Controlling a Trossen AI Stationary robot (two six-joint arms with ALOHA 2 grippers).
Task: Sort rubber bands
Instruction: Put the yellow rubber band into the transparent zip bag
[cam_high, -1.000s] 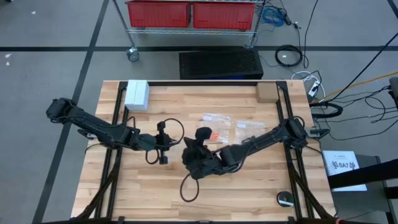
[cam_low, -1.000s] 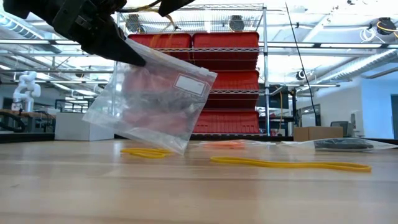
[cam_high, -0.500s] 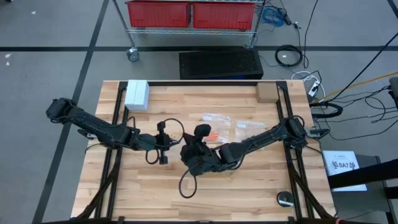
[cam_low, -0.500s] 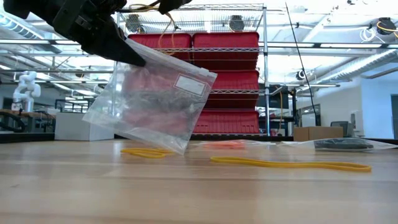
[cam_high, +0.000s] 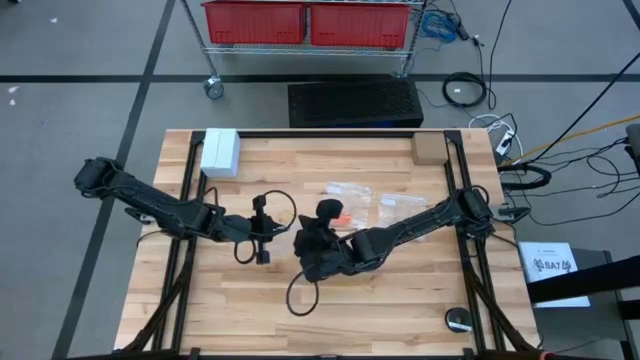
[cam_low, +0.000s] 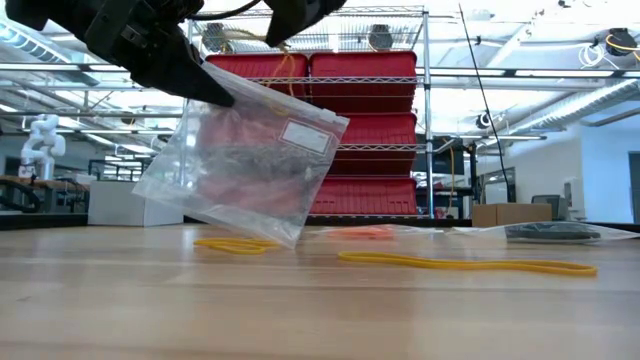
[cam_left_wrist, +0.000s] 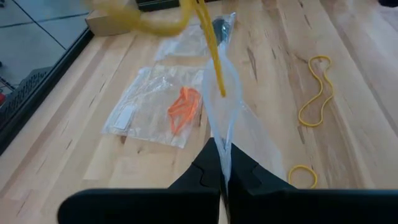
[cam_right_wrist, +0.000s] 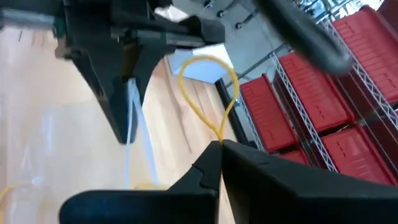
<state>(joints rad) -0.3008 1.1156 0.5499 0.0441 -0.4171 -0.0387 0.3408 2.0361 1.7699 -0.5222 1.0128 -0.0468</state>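
Two dark arms meet near the middle of the wooden table (cam_high: 400, 290) in the high view. Left gripper (cam_left_wrist: 222, 163), at centre-left of the high view, has its fingers pressed together on the top edge of a clear plastic bag (cam_low: 240, 165), which hangs tilted in the upper left of the low view with its lower corner near the tabletop. Right gripper (cam_right_wrist: 220, 147), just right of it in the high view, is clamped on a yellow rubber band (cam_right_wrist: 208, 93), the loop standing up beside the bag's edge. On the table, right of centre in the low view, lie a long yellow band (cam_low: 465, 264) and a smaller yellow band (cam_low: 232, 244) under the bag. A flat bag of orange bands (cam_left_wrist: 185, 109) lies at centre-left of the left wrist view.
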